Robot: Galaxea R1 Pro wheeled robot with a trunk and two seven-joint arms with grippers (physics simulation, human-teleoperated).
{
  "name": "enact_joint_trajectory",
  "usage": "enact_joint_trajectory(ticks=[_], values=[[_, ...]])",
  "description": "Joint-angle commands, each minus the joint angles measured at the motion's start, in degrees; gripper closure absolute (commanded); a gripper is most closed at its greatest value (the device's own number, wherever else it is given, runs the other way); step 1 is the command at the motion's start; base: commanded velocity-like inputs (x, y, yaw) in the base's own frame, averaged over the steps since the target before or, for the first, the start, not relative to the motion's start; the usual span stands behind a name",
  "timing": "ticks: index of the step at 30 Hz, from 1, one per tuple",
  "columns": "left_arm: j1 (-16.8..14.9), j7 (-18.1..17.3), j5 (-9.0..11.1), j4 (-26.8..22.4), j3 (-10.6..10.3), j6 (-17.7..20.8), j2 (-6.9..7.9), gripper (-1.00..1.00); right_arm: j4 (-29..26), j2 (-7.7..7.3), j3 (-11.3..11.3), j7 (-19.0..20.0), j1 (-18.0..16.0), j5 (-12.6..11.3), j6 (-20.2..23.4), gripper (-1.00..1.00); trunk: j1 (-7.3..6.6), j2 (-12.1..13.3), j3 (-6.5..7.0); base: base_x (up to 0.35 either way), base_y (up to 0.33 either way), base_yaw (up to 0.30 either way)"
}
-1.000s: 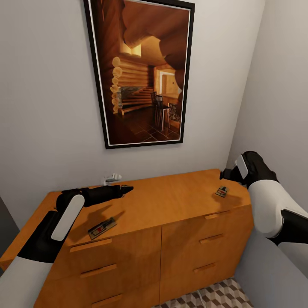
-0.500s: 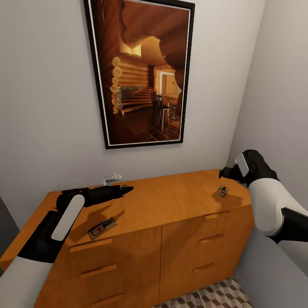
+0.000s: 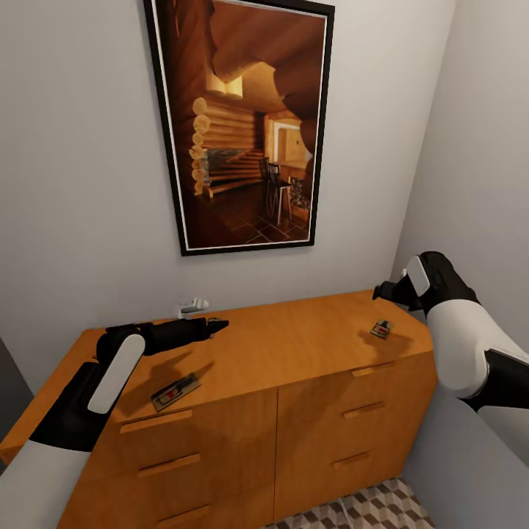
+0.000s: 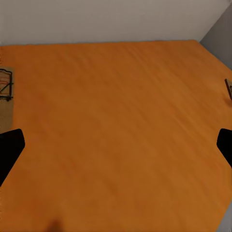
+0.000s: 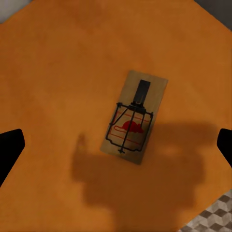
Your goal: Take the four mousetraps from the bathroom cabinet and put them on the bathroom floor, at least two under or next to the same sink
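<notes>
Smooth orange-brown wooden cabinet (image 3: 294, 382) with bar handles. Three flat tan mousetraps lie on its top: two (image 3: 175, 391) near the left hand (image 3: 220, 323), one (image 5: 134, 116) with black wire beneath the right hand (image 3: 382, 292). Both hands gape wide, empty.

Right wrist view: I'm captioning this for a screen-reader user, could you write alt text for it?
A small wooden mousetrap with a dark wire frame and red print lies flat on the orange-brown cabinet top, directly below the open right gripper, whose black fingertips show at both edges. The gripper's shadow falls across the wood beside the trap, and patterned floor tiles peek in at one corner.
</notes>
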Motion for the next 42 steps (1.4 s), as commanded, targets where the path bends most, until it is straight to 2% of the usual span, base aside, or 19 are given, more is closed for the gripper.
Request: enact_joint_trajectory(ticks=[1,12,25,42], values=[[0.0,-0.3,-0.3,0.0,0.0,0.1,0.06,-1.00,0.1,0.05,-0.3,-0.2,-0.1,0.0,0.2,-1.00,0.00,0.0,-0.07,0.000,0.000,0.000],[0.0,-0.3,-0.4,-0.1,-0.1,0.1,0.13,-1.00,1.9,0.05,-0.3,-0.8,-0.3,-0.2,0.2,-1.00,0.00,0.0,-0.07,0.002,0.000,0.000],[0.0,0.0,-0.4,-0.1,-0.1,0.0,0.01,-1.00,2.3,0.16,-0.3,-0.9,-0.3,-0.2,0.2,-1.00,0.00,0.0,-0.07,0.096,0.000,0.000],[0.0,0.0,-0.4,0.0,-0.1,-0.1,0.14,-1.00,2.4,0.29,-0.3,-0.9,-0.3,-0.2,0.2,-1.00,0.00,0.0,-0.07,0.012,0.000,0.000]])
